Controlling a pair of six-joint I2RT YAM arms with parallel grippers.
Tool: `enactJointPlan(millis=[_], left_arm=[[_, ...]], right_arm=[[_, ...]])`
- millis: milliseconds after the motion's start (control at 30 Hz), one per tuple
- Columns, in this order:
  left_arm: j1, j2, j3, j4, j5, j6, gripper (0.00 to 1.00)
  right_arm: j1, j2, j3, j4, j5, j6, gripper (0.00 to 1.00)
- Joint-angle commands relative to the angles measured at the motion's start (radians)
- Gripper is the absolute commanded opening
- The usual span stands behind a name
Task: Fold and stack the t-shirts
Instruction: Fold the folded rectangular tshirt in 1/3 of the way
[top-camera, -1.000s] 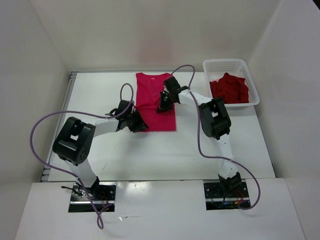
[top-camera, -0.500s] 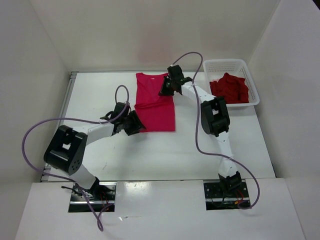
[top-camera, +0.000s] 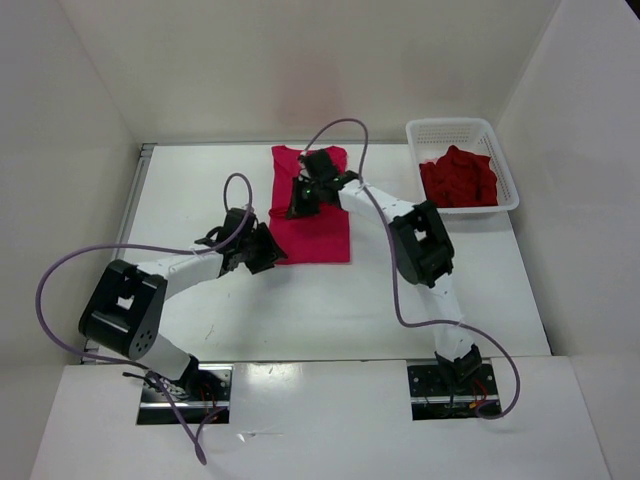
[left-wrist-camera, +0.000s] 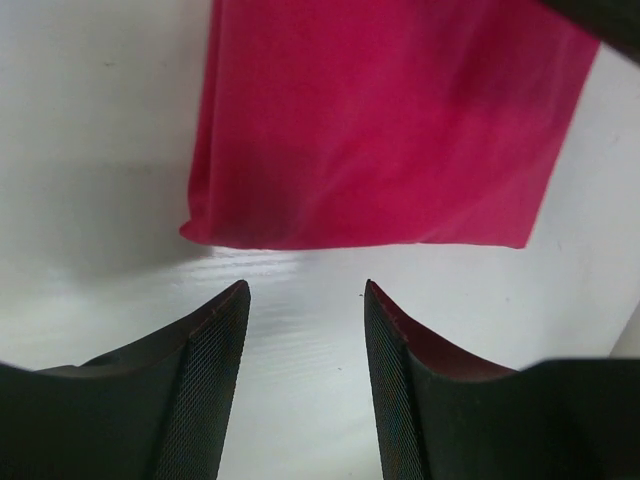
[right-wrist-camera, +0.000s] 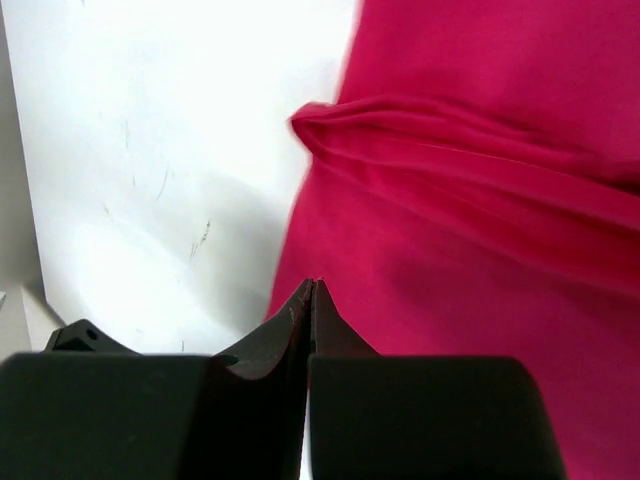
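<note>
A smooth magenta-pink t-shirt (top-camera: 325, 235), folded into a long flat rectangle, lies by the middle of the far edge of the glossy white worktop (top-camera: 400, 300). The left pincer (left-wrist-camera: 304, 290) stands open and empty off its near-left corner; the right pincer (right-wrist-camera: 312, 285) is closed at its creased left edge. A dark red t-shirt (top-camera: 458, 178) sits crumpled in a white mesh basket (top-camera: 480, 208), far-right corner

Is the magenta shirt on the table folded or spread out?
Partly folded: the magenta shirt lies as a narrow rectangle, no sleeves sticking out, neckline showing at the far end.
</note>
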Motion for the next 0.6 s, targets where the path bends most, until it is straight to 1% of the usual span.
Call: enactJointPlan(millis=[0, 100, 200, 367, 467, 567], left_arm=[[0.0, 0.049, 0.001, 0.042, -0.016, 0.007, 0.57], [0.009, 0.093, 0.015, 0.042, -0.016, 0.007, 0.59], [0.02, 0.115, 0.015, 0.053, -0.016, -0.003, 0.59], [0.042, 0.139, -0.021, 0.062, -0.005, -0.033, 0.6], [0.042, 0.139, -0.042, 0.062, -0.005, -0.033, 0.6], [0.042, 0.109, -0.053, 0.051, -0.005, -0.033, 0.61]], right_arm=[[0.014, 0.1, 0.084, -0.004, -0.05, -0.005, 0.0], [0.014, 0.186, 0.214, -0.051, -0.059, -0.005, 0.0], [0.014, 0.258, 0.304, -0.099, -0.048, -0.014, 0.0], [0.004, 0.321, 0.407, -0.117, -0.004, -0.002, 0.0], [-0.006, 0.361, 0.513, -0.129, 0.03, 0.008, 0.0], [-0.015, 0.393, 0.695, -0.186, 0.07, 0.009, 0.0]])
